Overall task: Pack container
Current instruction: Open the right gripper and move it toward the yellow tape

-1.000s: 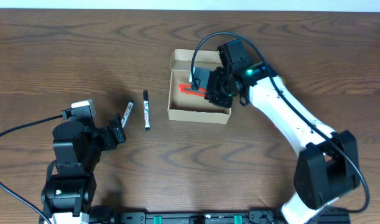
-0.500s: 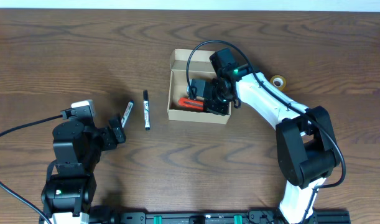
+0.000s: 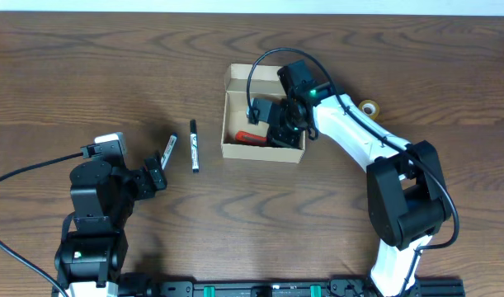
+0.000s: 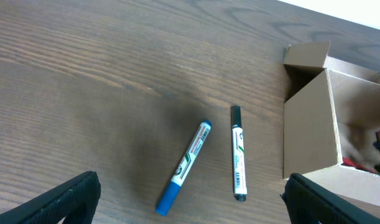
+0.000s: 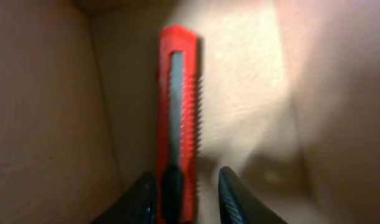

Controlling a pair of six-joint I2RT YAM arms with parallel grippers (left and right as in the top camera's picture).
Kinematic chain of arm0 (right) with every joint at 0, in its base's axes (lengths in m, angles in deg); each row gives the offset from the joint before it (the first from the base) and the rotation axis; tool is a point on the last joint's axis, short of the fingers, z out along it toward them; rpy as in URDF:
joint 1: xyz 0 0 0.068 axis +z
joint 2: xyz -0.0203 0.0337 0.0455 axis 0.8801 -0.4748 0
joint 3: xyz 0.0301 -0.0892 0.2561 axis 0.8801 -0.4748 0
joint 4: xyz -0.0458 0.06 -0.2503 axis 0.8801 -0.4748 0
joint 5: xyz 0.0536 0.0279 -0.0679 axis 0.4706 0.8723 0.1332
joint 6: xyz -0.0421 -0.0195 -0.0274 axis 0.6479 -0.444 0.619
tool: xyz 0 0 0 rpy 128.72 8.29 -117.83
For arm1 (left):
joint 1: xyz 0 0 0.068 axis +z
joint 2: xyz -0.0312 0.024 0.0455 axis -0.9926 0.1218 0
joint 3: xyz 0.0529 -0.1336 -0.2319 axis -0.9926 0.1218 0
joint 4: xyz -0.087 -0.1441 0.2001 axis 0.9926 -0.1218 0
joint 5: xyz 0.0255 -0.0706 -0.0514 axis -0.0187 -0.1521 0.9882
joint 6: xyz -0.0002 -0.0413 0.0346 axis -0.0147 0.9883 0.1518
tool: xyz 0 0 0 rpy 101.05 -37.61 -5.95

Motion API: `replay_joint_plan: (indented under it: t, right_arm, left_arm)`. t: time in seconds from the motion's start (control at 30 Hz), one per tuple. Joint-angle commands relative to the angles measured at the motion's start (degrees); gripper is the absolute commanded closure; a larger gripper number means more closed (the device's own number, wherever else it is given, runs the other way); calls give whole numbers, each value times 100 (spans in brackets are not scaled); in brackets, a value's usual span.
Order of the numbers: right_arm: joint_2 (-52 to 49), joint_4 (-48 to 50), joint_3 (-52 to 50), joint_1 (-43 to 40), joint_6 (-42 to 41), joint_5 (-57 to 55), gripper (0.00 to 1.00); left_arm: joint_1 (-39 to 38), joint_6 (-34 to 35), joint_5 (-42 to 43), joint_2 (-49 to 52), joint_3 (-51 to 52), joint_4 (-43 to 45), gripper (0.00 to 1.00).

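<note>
Wooden table seen from overhead, with both arms in place. The right arm reaches in from the lower right edge, and the right gripper is sunk inside the container. This tan cardboard box stands in the upper middle of the table with its flap lid folded back on the far side. The left arm sits at the lower left. The left gripper hovers above the bare wood with its fingers spread wide and grasping nothing. A red utility knife lies flat on the box floor, lengthwise along one wall. Its near end sits between the right gripper's partly parted fingers: one finger is against it, and the other stands off with a visible gap (so no clamp is apparent). Two markers lie just left of the box, near each other but apart, a black-capped marker and a blue-capped marker, the latter nearer the left gripper. A small roll of tape rests right of the box, beside the right arm.
</note>
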Motion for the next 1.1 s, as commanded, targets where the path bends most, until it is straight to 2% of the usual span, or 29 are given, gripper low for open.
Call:
replay_joint_plan:
  t: [0.0,0.13,0.2,0.23,0.27,0.33,0.37,0.43,0.53,0.57,0.6,0.63,0.67,0.73,0.83,1.07]
  right_arm:
    - [352,-9,348,-24,-295,-90,70]
    - [750,144,636,-173,-1178,-610,74]
    - [962,466,715,-382,-2192,-1058,72]
    - [1045,597,737,-490,-2743,-1266,66]
    - [1141,728,754,-634,-3414,-1460,54]
    - [1386,918,772,-1010,-4743,-1513,46]
    - [1526,951,772,-1207,-5147,-1405,44]
    - [1727,1001,772,-1510,-5399,-1198,46]
    - [1934,973,772,-1954,-5434,-887,41]
    - [1945,872,772,-2076,-5466,-907,43]
    - [1943,719,772,-2179,-5659,-1060,51]
    - [1930,433,769,-2306,-6179,-1394,59]
    - [1895,79,754,-2424,-6728,-1801,62]
    - [1805,-492,691,-2638,-7364,-2269,60]
    - [1641,-752,466,-2870,-7403,-2297,58]
    - [1346,-627,-341,-3080,-7488,-2310,55]
  left_arm:
    - [-17,-105,-7,-7,-151,2,5]
    - [-17,-105,-4,-7,-151,-2,5]
    - [-17,-105,-7,-7,-151,-2,5]
    - [-17,-105,-4,-7,-151,-2,5]
    - [-17,-105,-7,-7,-151,-2,5]
    - [-17,-105,-4,-7,-151,-4,5]
    - [-17,-105,-4,-7,-151,-4,5]
    - [-17,-105,-4,-7,-151,-7,5]
    - [-17,-105,-4,-7,-151,-11,5]
    - [-17,-105,-4,-7,-151,-13,5]
    - [-17,-105,-4,-7,-151,-15,5]
    - [-17,-105,-4,-7,-151,-20,5]
    - [-17,-105,-4,-7,-151,-22,5]
    - [-17,-105,-4,-7,-151,-22,5]
    - [-17,-105,-4,-7,-151,-22,5]
    - [-20,-103,0,-7,-151,-26,5]
